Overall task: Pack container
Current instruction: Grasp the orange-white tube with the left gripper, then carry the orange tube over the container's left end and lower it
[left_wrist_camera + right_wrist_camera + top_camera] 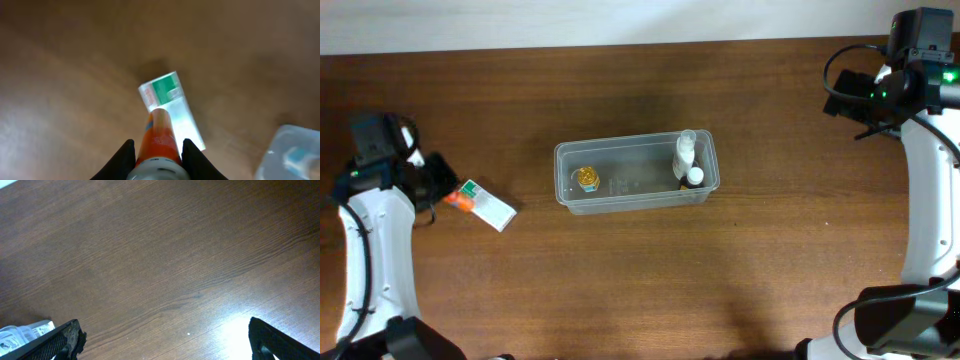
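Observation:
The clear plastic container (620, 200) sits mid-table. It holds a small amber bottle (586, 178) at its left and two white-capped bottles (686, 150) at its right end. My left gripper (442, 193) is at the table's left, shut on an orange tube-shaped bottle (160, 137). The bottle's tip lies over a white and green box (170, 102) that rests on the table, also in the overhead view (488, 203). The container's corner (295, 152) shows at the lower right of the left wrist view. My right gripper (165, 337) is open and empty, at the far right of the table.
The brown wooden table (640, 290) fills all views. The table's far edge (620, 45) meets a white wall. A corner of the container (25, 332) shows at the lower left of the right wrist view.

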`<state>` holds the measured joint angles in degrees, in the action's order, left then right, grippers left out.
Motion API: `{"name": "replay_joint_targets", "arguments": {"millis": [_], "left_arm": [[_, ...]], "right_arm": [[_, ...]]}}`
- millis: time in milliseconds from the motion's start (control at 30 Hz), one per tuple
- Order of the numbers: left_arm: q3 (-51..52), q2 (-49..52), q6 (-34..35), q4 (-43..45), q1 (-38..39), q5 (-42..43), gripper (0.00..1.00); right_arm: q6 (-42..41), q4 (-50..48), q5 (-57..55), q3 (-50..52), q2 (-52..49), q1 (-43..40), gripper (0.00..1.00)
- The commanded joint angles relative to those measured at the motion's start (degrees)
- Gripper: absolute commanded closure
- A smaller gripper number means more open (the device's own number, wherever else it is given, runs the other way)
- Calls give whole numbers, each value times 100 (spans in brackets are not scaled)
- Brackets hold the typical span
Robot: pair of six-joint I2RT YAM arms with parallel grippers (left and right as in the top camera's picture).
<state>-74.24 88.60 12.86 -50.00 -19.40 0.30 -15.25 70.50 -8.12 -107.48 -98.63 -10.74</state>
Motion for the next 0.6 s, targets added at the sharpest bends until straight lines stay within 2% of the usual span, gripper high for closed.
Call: {"name": "replay_joint_targets", "arguments": {"millis": [0,267,567], "left_arm": [[-424,-120,-433,31,498,210,73],[-988,-120,-817,31,2015,203,73],[-1266,-120,-1207,236,3075,-70,73]], "right_arm": [[-72,2,-50,-52,48,-22,2],[-72,2,-50,-52,48,-22,2],[-72,4,-50,-52,48,-22,1]]}}
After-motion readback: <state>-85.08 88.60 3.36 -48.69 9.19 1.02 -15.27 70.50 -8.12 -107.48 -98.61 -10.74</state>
